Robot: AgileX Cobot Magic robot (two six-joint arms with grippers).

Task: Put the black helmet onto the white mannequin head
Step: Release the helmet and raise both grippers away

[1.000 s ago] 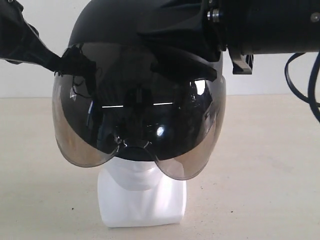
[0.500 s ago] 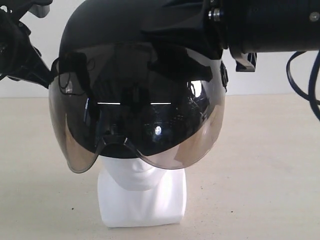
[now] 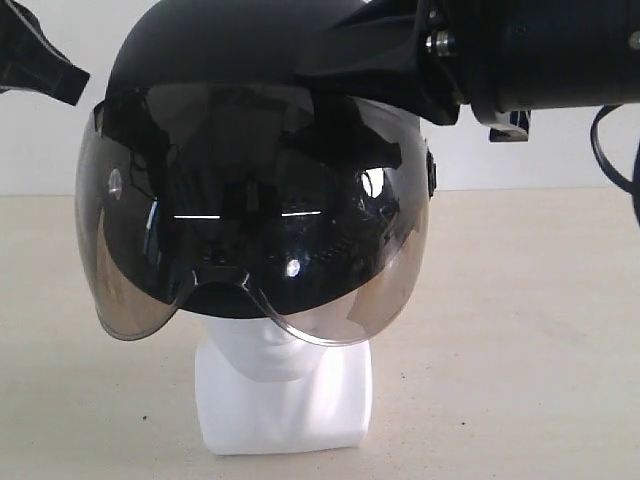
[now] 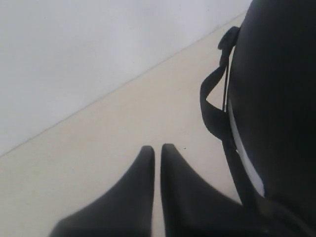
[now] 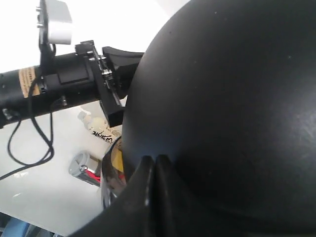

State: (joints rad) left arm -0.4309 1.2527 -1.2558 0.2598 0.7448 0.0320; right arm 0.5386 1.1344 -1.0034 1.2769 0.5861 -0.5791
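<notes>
The black helmet (image 3: 215,60) sits over the white mannequin head (image 3: 285,395). Its smoky visor (image 3: 250,230) hides the face down to the chin, so only the chin and blocky neck base show. My right gripper (image 3: 385,70) lies shut against the top right of the shell, with its fingertips (image 5: 154,159) pressed to the black helmet (image 5: 237,108). My left gripper (image 3: 45,65) hangs at the upper left, apart from the helmet. In the left wrist view this left gripper (image 4: 157,148) is shut and holds nothing, with the helmet (image 4: 276,89) and a loose strap (image 4: 212,108) beside it.
The head stands on a cream table (image 3: 520,330) in front of a white wall. Black cables (image 3: 615,170) loop at the far right. The right wrist view shows the left arm (image 5: 64,84), a bottle (image 5: 96,128) and a small metal can (image 5: 85,168) beyond the helmet.
The left gripper has drawn away from the helmet's side toward the upper left. The helmet's visor has swung to the left of the view. The right gripper stays on the shell.
</notes>
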